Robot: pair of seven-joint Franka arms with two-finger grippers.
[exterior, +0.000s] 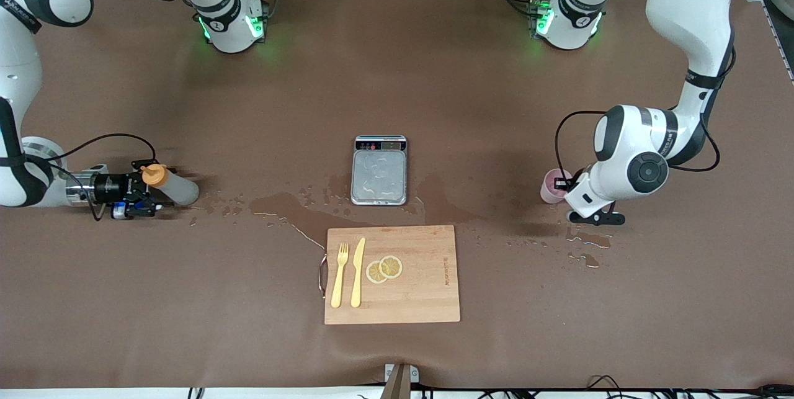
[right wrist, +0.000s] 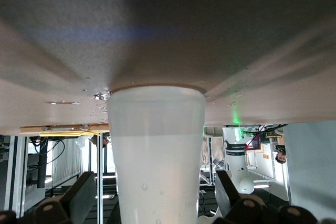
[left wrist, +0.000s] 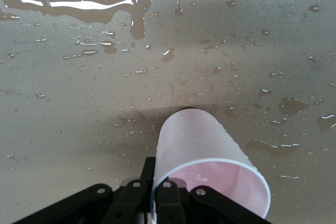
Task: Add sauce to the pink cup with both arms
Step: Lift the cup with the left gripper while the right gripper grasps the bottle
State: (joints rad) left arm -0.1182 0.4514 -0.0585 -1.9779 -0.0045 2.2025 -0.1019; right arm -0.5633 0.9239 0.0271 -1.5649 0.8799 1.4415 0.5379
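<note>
At the right arm's end of the tabletop (exterior: 260,107), sauce (exterior: 167,184) stands upright, long axis vertical, orange cap up, at the right gripper (exterior: 138,195), whose fingers (right wrist: 79,198) are open around its soft, likely slick body; best squeezed mid-body. Toward the left arm's end, near the spilled puddles (exterior: 298,210), pink cup (exterior: 551,186) stands upright, light and easily crushed, rim pinched by the left gripper (left wrist: 157,195).

Pale-pink cup (exterior: 549,186), whitish bottle (exterior: 175,187) — orange cap (exterior: 153,174), silver scale (exterior: 379,170), yellow fork (exterior: 339,275), brown table (exterior: 186,300)
</note>
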